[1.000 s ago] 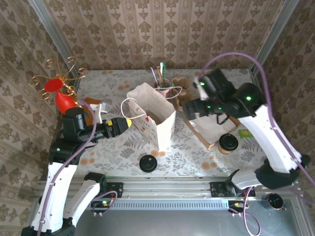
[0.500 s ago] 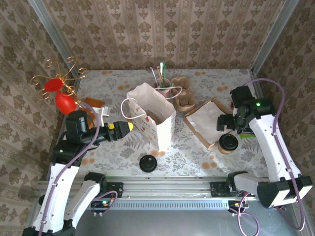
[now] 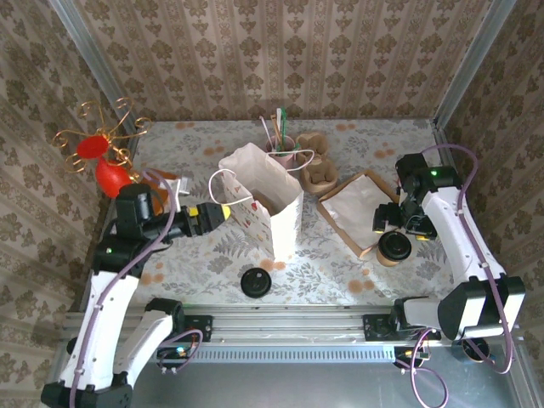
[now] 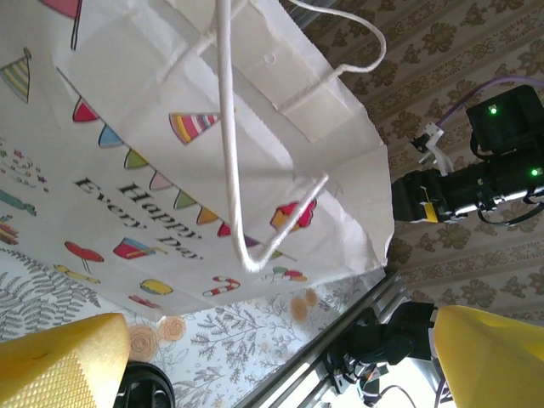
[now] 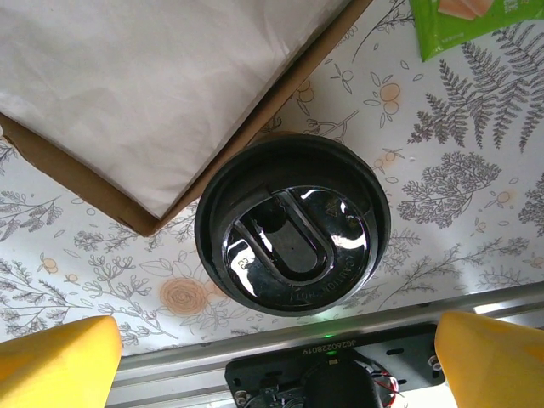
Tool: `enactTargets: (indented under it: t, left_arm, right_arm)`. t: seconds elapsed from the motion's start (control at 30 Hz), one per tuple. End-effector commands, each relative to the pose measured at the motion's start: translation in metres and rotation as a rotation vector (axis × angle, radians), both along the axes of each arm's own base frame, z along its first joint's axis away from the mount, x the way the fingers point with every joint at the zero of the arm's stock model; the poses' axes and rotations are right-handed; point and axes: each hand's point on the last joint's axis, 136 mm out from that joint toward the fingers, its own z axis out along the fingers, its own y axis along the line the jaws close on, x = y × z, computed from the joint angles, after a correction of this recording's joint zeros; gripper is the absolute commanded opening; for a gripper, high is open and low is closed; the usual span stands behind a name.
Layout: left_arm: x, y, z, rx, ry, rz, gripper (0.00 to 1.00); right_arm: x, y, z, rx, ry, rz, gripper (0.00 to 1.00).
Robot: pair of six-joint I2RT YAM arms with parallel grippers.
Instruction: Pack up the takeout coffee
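The takeout coffee (image 3: 394,246), a small beige cup with a glossy black lid (image 5: 293,234), stands near the table's front right. My right gripper (image 3: 397,224) hangs just above it, open; in the right wrist view its yellow fingertips (image 5: 55,361) sit on either side of the lid without touching. The white paper bag (image 3: 262,200) with party prints stands open-topped at mid-table. My left gripper (image 3: 218,212) is open beside the bag's left face, close to its white cord handle (image 4: 234,170); nothing is between its fingers (image 4: 493,357).
A lone black lid disc (image 3: 255,281) lies in front of the bag. A flat brown tray with white paper (image 3: 357,208) lies beside the coffee, a green packet (image 5: 467,21) to its right. Behind the bag stand an empty cup carrier, a pink stirrer cup (image 3: 280,146) and, far left, a red vase (image 3: 109,174).
My right arm swung from behind the brown tray to the right and down, and now hangs over the coffee. The left gripper stayed by the bag's handle side and opened slightly.
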Motion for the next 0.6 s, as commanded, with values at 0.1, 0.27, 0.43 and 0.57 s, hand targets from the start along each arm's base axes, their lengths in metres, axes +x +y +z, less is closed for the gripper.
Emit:
enactTargets:
  t: [0.1, 0.27, 0.43, 0.57]
  left_arm:
    - [0.010, -0.005, 0.021, -0.021, -0.067, -0.029, 0.93]
    - [0.009, -0.005, 0.012, -0.020, -0.053, -0.030, 0.93]
    - [0.006, -0.005, 0.009, -0.021, -0.048, -0.040, 0.93]
    - [0.005, -0.005, 0.011, -0.025, -0.050, -0.046, 0.94]
  right_arm:
    - [-0.003, -0.001, -0.007, 0.028, 0.019, -0.039, 0.89]
    - [-0.005, 0.000, -0.020, 0.038, 0.067, -0.046, 0.84]
    - [-0.009, -0.002, -0.036, 0.033, 0.109, -0.066, 0.84]
    - [-0.011, -0.003, -0.047, 0.051, 0.127, -0.094, 0.86]
